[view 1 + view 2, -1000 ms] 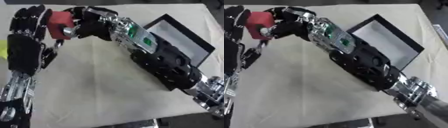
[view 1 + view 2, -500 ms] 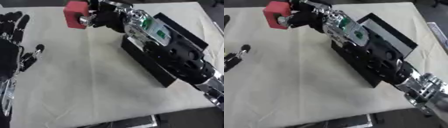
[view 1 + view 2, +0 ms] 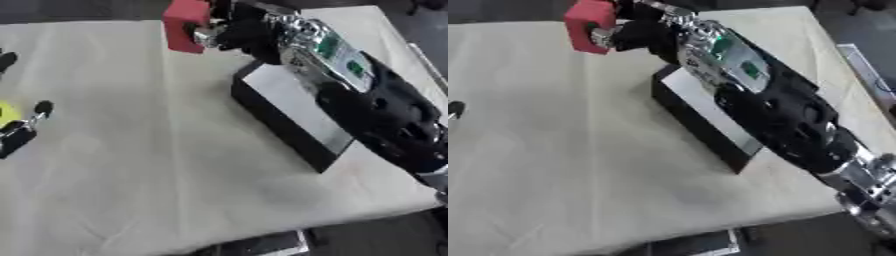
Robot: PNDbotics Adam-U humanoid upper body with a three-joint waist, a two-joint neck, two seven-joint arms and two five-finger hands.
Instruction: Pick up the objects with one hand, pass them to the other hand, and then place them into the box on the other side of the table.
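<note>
A red block [image 3: 185, 25] hangs in the air near the top of the views, held by my right hand [image 3: 234, 31], whose fingers curl round it. The right arm stretches from the lower right across the black box [image 3: 278, 114], which has a pale inside and stands on the cream table. The block is just left of the box's far corner. My left hand [image 3: 19, 132] shows only at the left edge of both eye views, low over the table, with little of it visible. A yellow thing [image 3: 7, 113] lies beside it.
The cream cloth-covered table [image 3: 140, 170] fills the views; its front edge runs along the bottom. The right edge lies beyond the box. A dark floor shows at the lower right.
The right hand has carried the red block away from the left hand and to the right, toward the box. The left hand has drawn back to the left edge. The camera has also turned.
</note>
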